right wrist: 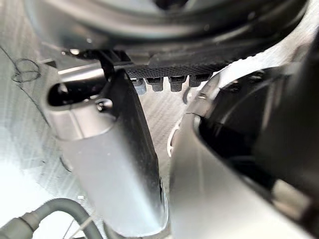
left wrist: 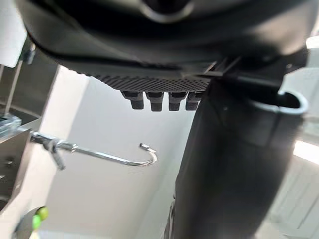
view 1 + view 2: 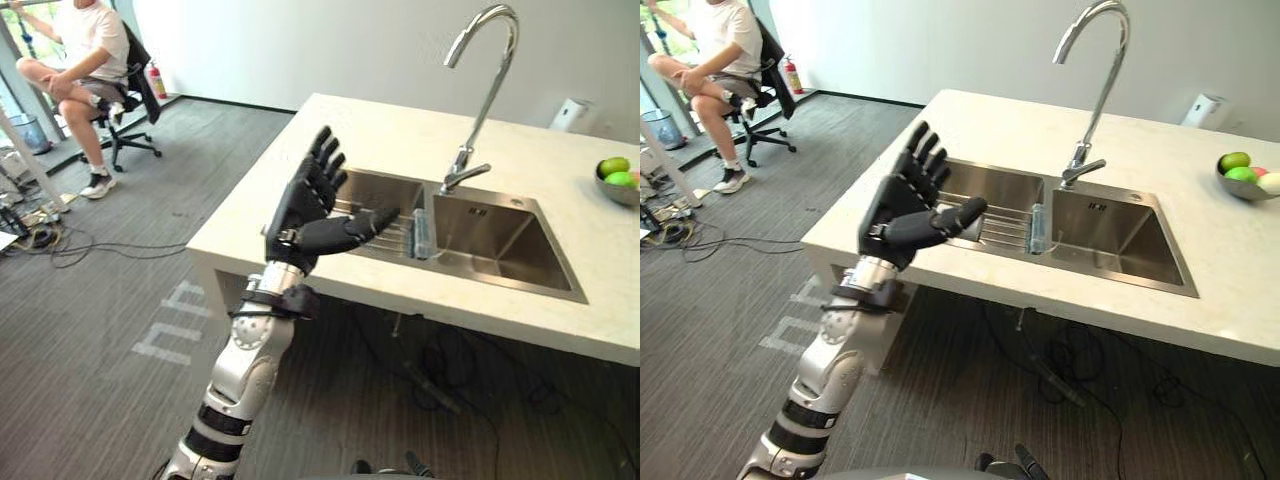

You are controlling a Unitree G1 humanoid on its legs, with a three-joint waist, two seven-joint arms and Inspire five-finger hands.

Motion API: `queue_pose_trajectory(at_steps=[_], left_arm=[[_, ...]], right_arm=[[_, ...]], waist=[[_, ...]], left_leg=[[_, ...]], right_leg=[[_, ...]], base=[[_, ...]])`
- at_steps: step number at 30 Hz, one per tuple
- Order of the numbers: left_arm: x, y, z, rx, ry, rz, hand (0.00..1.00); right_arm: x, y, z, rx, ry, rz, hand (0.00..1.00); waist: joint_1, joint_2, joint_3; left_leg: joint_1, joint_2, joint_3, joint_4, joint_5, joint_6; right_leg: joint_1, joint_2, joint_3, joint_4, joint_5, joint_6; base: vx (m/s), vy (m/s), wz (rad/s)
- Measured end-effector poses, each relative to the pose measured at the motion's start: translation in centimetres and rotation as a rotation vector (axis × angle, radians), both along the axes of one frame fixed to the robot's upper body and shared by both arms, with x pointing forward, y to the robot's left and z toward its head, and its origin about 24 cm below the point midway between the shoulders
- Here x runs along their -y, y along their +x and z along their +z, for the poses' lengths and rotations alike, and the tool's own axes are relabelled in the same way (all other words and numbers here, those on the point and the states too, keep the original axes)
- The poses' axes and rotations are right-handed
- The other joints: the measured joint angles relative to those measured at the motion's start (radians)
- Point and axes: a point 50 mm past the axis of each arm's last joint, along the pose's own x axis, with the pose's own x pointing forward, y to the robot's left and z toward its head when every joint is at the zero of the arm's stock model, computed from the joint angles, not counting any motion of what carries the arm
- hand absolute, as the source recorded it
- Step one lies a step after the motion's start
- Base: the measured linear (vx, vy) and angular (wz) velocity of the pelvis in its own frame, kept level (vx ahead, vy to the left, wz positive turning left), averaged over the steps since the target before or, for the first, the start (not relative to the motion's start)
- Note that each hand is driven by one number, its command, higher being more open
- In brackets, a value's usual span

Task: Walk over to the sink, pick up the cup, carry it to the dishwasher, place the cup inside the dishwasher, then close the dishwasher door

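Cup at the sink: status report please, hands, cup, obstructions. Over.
Left hand open, raised before sink. Right hand open. Cup in left basin, untouched. Wire rack under it.

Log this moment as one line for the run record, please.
phase: approaching sink | left robot hand: open, raised near counter edge, empty | cup: in sink on rack, untouched

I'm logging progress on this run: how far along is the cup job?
Done: the walk, since the sink lies right ahead. In hand: the left hand, open and empty, is raised by the near edge of the counter, short of the light grey-white cup on the sink rack. The right hand is open and empty too. Left: grasping the cup, carrying it, loading the dishwasher, closing its door.
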Motion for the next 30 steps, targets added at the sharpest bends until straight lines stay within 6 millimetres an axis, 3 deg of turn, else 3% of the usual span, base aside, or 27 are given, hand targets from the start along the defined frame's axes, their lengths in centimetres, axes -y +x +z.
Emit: queue_pose_trajectory(at_steps=[1, 3, 4, 6, 7, 8, 11, 13, 16, 18, 21, 27, 30], left_arm=[[0.0, 0.2, -0.6, -0.026, 0.03, 0.016, 1.0], [-0.2, 0.4, -1.1, -0.062, 0.039, 0.048, 1.0], [-0.4, 0.4, -1.0, -0.065, 0.028, 0.069, 1.0], [-0.6, 0.6, -1.0, -0.075, 0.01, 0.1, 1.0], [-0.6, 0.6, -1.0, -0.078, 0.008, 0.104, 1.0], [-0.8, 0.6, -1.0, -0.073, 0.008, 0.108, 1.0], [-0.8, 0.4, -0.2, -0.025, 0.001, 0.112, 1.0], [-0.9, 0.3, 0.0, -0.014, -0.004, 0.116, 1.0], [-1.5, 0.3, 0.7, 0.006, -0.021, 0.149, 1.0], [-2.1, 0.4, 0.9, 0.011, -0.029, 0.178, 1.0], [-3.0, 0.5, 0.8, 0.011, -0.022, 0.212, 1.0], [-4.0, 0.5, 0.3, -0.013, -0.006, 0.257, 1.0], [-3.4, 0.3, 0.1, -0.013, 0.014, 0.228, 1.0]], right_arm=[[0.0, 0.3, 0.0, -0.005, -0.012, 0.024, 1.0], [0.4, 0.9, 0.1, 0.004, -0.039, 0.053, 1.0], [1.0, 1.5, 0.2, 0.014, -0.06, 0.079, 1.0], [1.7, 1.9, 0.3, 0.025, -0.083, 0.098, 1.0], [1.8, 1.9, 0.4, 0.025, -0.086, 0.099, 1.0], [1.7, 1.9, 0.3, 0.026, -0.085, 0.105, 1.0], [1.8, 2.3, 0.4, 0.038, -0.094, 0.138, 1.0], [1.8, 2.3, 0.4, 0.037, -0.096, 0.143, 1.0], [2.1, 2.3, 0.5, 0.035, -0.102, 0.144, 1.0], [2.3, 2.2, 0.5, 0.026, -0.103, 0.139, 1.0], [1.9, 2.0, 0.3, 0.017, -0.094, 0.122, 1.0], [1.7, 1.6, 0.2, 0.002, -0.081, 0.087, 1.0], [1.8, 1.7, 0.2, 0.005, -0.079, 0.08, 1.0]], waist=[[-0.011, -0.011, -0.009], [-0.014, -0.007, -0.007], [-0.01, 0.014, 0.004], [-0.01, 0.045, 0.023], [-0.009, 0.04, 0.027], [0.0, 0.045, 0.024], [0.009, 0.045, 0.023], [0.016, 0.044, 0.023], [0.021, 0.044, 0.023], [0.029, 0.056, 0.011], [0.028, 0.039, -0.002], [0.043, 0.034, -0.001], [0.044, 0.036, -0.004]], left_leg=[[-0.02, 0.01, 0.031, 0.071, 0.011, -0.027], [-0.1, 0.029, 0.048, 0.258, 0.018, -0.046], [-0.154, 0.05, 0.045, 0.394, 0.035, -0.066], [-0.217, 0.088, 0.037, 0.591, 0.107, -0.042], [-0.239, 0.099, 0.034, 0.65, 0.149, -0.04], [-0.263, 0.113, 0.033, 0.701, 0.134, -0.028], [-0.284, 0.121, 0.05, 0.617, 0.101, 0.007], [-0.29, 0.117, 0.056, 0.559, 0.098, 0.011], [-0.278, 0.077, 0.053, 0.356, 0.109, 0.0], [-0.236, 0.063, 0.049, 0.185, 0.237, -0.007], [-0.184, 0.014, 0.043, 0.04, 0.233, -0.01], [-0.127, -0.01, 0.027, -0.071, 0.232, -0.009], [-0.106, -0.01, 0.005, -0.107, 0.224, 0.002]], right_leg=[[-0.007, -0.001, 0.001, 0.019, -0.024, -0.006], [-0.006, -0.015, 0.0, 0.042, -0.04, -0.015], [0.003, -0.016, -0.001, 0.049, -0.054, -0.021], [0.052, -0.01, 0.003, 0.046, -0.08, -0.034], [0.071, -0.011, 0.004, 0.041, -0.086, -0.039], [0.104, -0.013, 0.007, 0.03, -0.095, -0.044], [0.173, -0.015, 0.008, -0.03, -0.113, -0.055], [0.191, -0.02, 0.01, -0.042, -0.115, -0.052], [0.197, -0.051, 0.023, -0.042, -0.118, -0.012], [0.183, -0.054, 0.041, -0.039, -0.127, 0.017], [0.178, -0.081, 0.039, -0.067, -0.114, 0.049], [0.19, -0.088, 0.02, -0.082, -0.11, 0.067], [0.179, -0.086, 0.008, -0.043, -0.144, 0.074]], base=[[0.2, -0.121, -0.2], [0.18, -0.155, -0.15], [0.15, -0.139, -0.13], [0.13, -0.094, -0.04], [0.16, -0.092, -0.03], [0.15, -0.093, -0.07], [0.15, -0.062, -0.03], [0.15, 0.023, -0.02], [0.15, 0.094, -0.1], [0.17, 0.197, -0.24], [0.15, 0.181, 0.01], [0.03, 0.084, 0.05], [-0.06, 0.008, 0.12]])
